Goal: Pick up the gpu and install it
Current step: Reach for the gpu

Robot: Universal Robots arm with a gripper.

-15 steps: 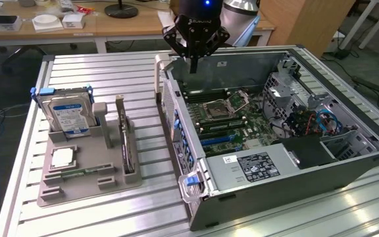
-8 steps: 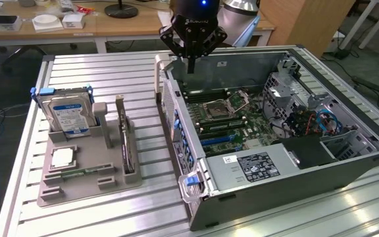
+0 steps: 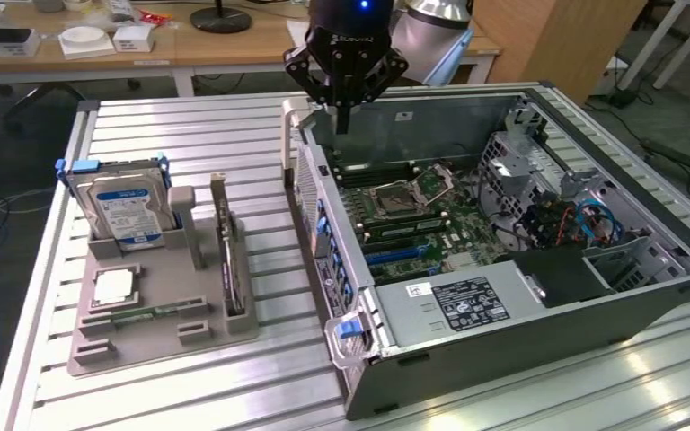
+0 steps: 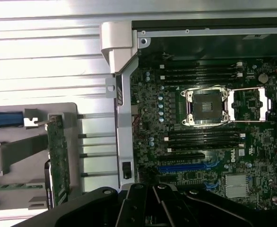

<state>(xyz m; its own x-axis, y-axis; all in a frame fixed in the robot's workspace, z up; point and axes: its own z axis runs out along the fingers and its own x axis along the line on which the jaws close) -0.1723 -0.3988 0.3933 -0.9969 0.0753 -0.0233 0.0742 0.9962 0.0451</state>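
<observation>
One closed tool (image 3: pixel 342 126) hangs above case edge (image 3: pixel 306 166), gpu (image 3: pixel 230 265) well apart.

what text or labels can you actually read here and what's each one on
"ROBOTIQ": on the body of the gripper.
"DELL": printed sideways on the motherboard.
power supply label: print too small to read.
hard drive label: too blurred to read.

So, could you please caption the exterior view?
Shut claw hovers over the open computer case; gpu stands in its holder.
</observation>
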